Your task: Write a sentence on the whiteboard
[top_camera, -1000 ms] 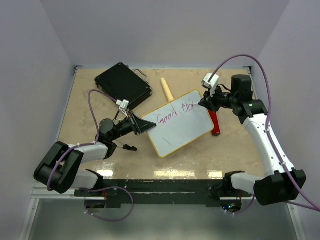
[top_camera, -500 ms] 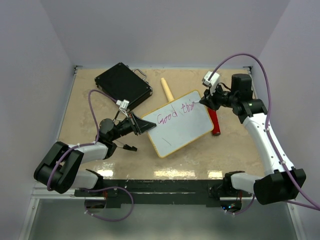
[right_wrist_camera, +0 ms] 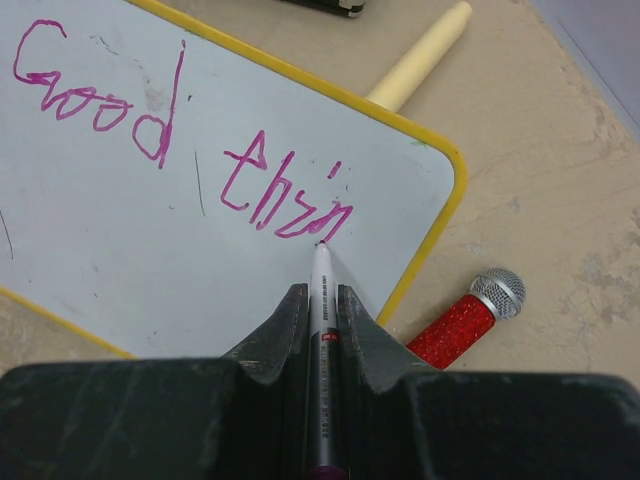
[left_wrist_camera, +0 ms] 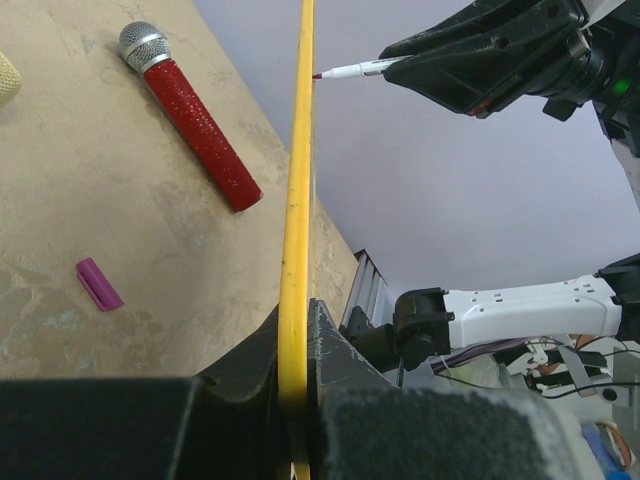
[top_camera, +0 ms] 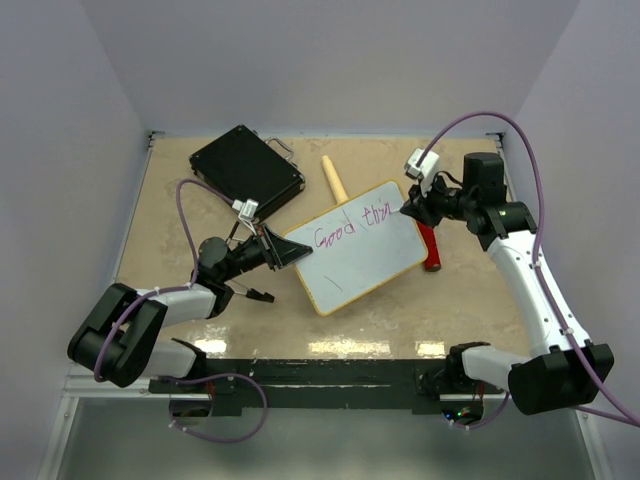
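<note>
The whiteboard, white with a yellow frame, is held tilted above the table. My left gripper is shut on its left edge; in the left wrist view the yellow frame runs up between the jaws. The sentence reads "Good thin" in magenta, on one line. My right gripper is shut on a white marker. The marker's tip touches the board just below the last letter. The marker tip also shows in the left wrist view.
A red glitter microphone lies just right of the board, under my right arm. A cream wooden stick pokes out behind the board. A black case sits at the back left. A small purple marker cap lies under the board's raised side.
My right gripper has moved a little to the right along the top line. The writing has grown from "thi" to "thin". The left arm and the board have not moved.
</note>
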